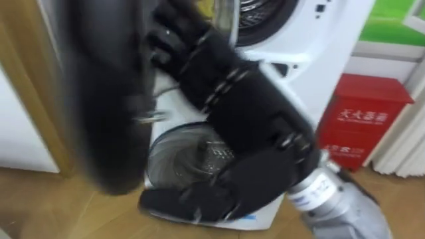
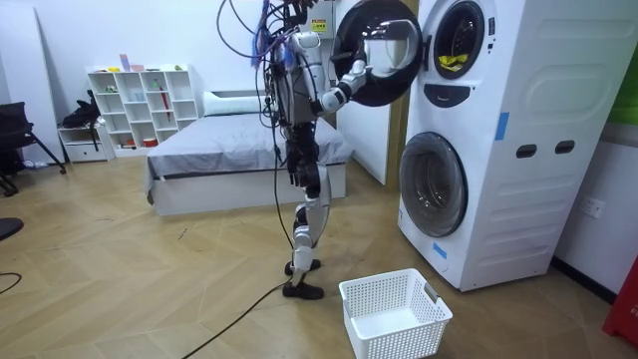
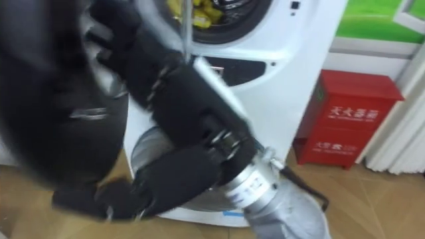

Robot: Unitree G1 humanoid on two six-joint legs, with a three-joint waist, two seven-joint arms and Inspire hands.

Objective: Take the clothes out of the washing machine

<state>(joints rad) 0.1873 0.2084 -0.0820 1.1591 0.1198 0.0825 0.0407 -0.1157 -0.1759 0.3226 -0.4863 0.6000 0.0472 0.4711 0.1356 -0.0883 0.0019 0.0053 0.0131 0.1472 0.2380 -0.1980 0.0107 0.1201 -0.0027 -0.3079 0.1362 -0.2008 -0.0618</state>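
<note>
The upper washing machine stands with its round dark door swung open to my left. Yellow clothes lie inside its drum, also visible as yellow clothes in the room view. My right hand reaches up from the lower right, open, with straight spread fingers against the door's inner edge and the thumb low. In the room view the right hand rests on the door at chest height. I stand upright about a step from the machines.
The lower washer has its round door shut. A white laundry basket sits on the wooden floor near my feet. A red box stands right of the machines. A bed and white shelves are behind me.
</note>
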